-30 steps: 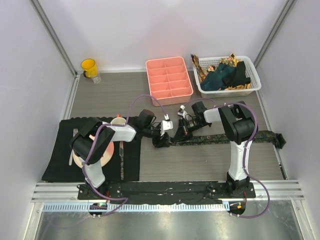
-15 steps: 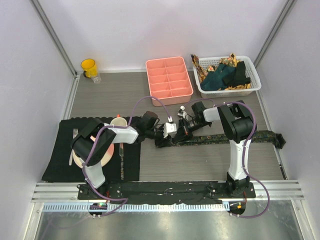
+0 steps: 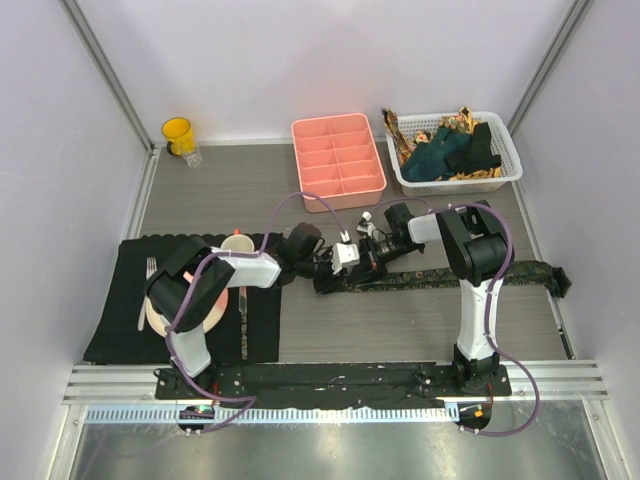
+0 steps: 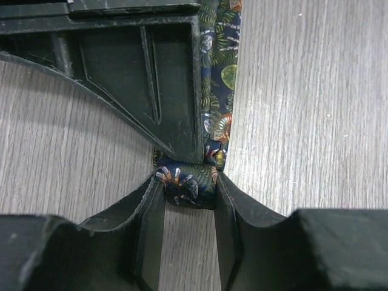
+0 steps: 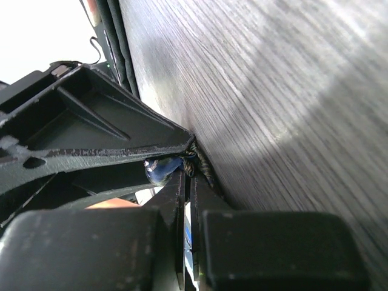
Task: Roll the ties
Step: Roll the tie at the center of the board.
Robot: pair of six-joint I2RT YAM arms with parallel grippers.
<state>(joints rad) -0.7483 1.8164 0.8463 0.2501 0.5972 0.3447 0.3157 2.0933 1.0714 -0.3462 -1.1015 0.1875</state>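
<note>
A dark tie (image 3: pixel 450 275) with a small multicoloured pattern lies stretched across the table toward the right edge. Its left end is rolled into a small bundle (image 4: pixel 185 185). My left gripper (image 4: pixel 188 180) has both jaws pressed against the sides of that roll, and from above it sits at the tie's left end (image 3: pixel 330 280). My right gripper (image 3: pixel 358 265) reaches in from the right. Its fingers (image 5: pixel 191 173) are shut, with tie fabric (image 5: pixel 203 165) at their tips, right beside the roll. More ties, teal (image 3: pixel 440 155), black and gold-brown, lie in the basket.
A white basket (image 3: pixel 505 172) stands at the back right and a pink compartment tray (image 3: pixel 338 155) beside it. A yellow cup (image 3: pixel 178 133) is at the back left. The black placemat (image 3: pixel 120 310) on the left carries a plate (image 3: pixel 160 318), a fork and a cup (image 3: pixel 237 243).
My left gripper has slid right along the table to the tie's rolled end, and its jaws have narrowed onto the roll. The right gripper has stayed in place, shut.
</note>
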